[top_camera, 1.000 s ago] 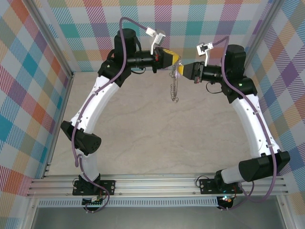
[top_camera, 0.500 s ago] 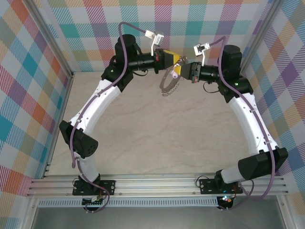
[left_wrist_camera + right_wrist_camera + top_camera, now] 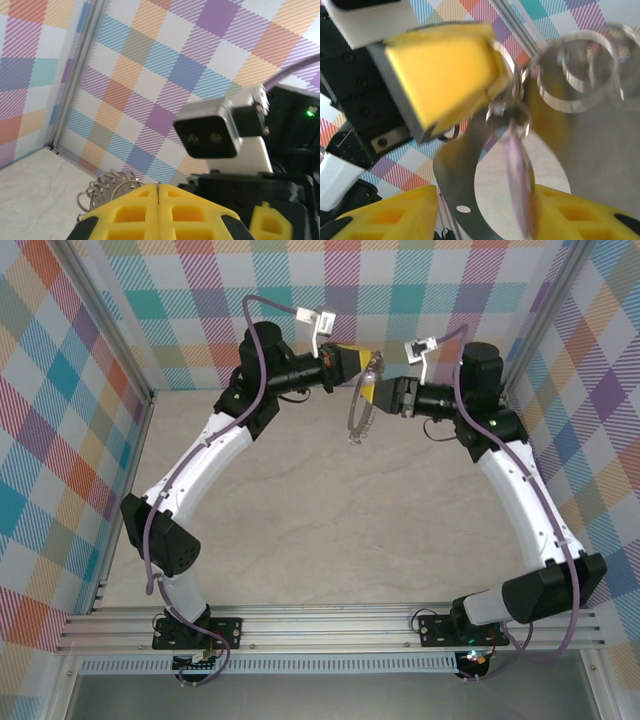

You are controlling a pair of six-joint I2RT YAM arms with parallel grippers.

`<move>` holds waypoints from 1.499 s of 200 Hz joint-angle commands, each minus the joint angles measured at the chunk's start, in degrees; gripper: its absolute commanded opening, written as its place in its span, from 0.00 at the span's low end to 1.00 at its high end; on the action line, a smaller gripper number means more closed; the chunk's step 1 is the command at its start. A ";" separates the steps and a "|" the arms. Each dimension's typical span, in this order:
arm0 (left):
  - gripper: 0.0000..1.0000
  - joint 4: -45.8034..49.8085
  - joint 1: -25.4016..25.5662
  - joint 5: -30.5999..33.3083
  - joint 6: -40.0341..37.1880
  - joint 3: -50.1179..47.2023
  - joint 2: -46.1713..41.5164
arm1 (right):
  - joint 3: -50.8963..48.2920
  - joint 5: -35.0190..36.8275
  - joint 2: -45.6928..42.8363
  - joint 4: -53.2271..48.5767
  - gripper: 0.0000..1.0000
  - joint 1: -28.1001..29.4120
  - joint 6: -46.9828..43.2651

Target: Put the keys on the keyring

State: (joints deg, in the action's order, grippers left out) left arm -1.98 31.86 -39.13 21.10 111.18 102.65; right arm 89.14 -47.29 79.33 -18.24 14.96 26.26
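In the top external view my left gripper [image 3: 362,358] and right gripper [image 3: 371,392] meet tip to tip, high near the back wall. The keyring [image 3: 354,422] hangs below them as a grey chain loop. The left wrist view has the left gripper [image 3: 159,192] shut on a thin wire of the keyring [image 3: 107,184], whose beaded coils bunch to its left. In the right wrist view the key [image 3: 517,170] dangles edge-on, lilac head down, from small rings under the left gripper's yellow fingers [image 3: 445,70]. My right gripper [image 3: 485,196] is open around it, the key close to its right finger.
Checked walls [image 3: 400,280] stand just behind both grippers. The pale tabletop [image 3: 330,530] lies well below. More keyring loops [image 3: 575,70] blur at the upper right of the right wrist view. A flat grey metal piece [image 3: 462,170] hangs beside the key.
Both grippers have barely moved. The chain went from hanging straight down to a swung, open loop, and the right gripper has opened under the left one.
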 commanded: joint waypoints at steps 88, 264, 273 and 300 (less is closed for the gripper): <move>0.00 -19.20 0.05 5.47 8.90 -9.66 -6.30 | -2.49 5.31 -4.75 15.76 0.49 -4.61 13.12; 0.00 -28.07 0.07 4.93 16.22 -11.24 -5.09 | 5.84 0.63 6.32 29.45 0.40 -1.70 21.98; 0.00 -28.00 0.05 4.90 16.20 -11.29 -5.09 | 6.02 0.53 6.60 29.57 0.39 -1.52 22.19; 0.00 -27.98 0.13 4.92 16.17 -11.25 -5.01 | 6.90 0.28 7.41 29.64 0.36 -0.90 22.21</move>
State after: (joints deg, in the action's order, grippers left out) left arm -25.89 31.86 -33.93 36.67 99.53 99.13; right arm 93.43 -45.74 86.11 8.47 13.28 47.83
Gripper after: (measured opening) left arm 0.049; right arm 0.364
